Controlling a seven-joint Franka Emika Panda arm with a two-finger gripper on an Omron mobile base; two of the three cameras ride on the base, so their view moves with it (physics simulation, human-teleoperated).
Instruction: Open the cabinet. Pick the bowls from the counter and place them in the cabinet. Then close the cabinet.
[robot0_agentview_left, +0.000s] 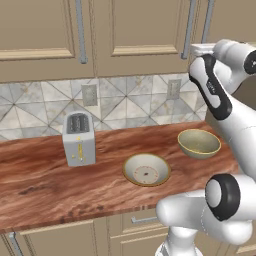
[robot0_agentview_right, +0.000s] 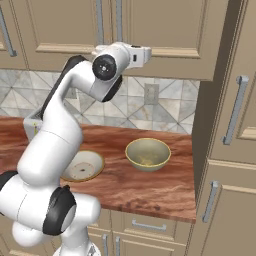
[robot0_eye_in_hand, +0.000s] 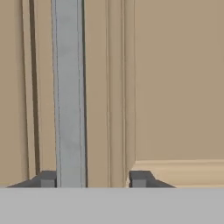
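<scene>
Beige upper wall cabinet (robot0_agentview_left: 125, 35), two raised-panel doors, both shut; long grey vertical bar handle (robot0_eye_in_hand: 69, 92) was judged rigid and smooth, best taken mid-bar. Gripper (robot0_eye_in_hand: 93, 178) straddled that bar, fingers part-spread with the left one against it and the right one apart; a firm grip could not be told. Deep rounded olive-tan ceramic bowl (robot0_agentview_left: 199, 143) and wide shallow cream-lined bowl (robot0_agentview_left: 146, 169) stood empty, apart, on the reddish-brown wood-grain counter (robot0_agentview_left: 50, 185); judged hard, slick, breakable, best pinched at the rim.
</scene>
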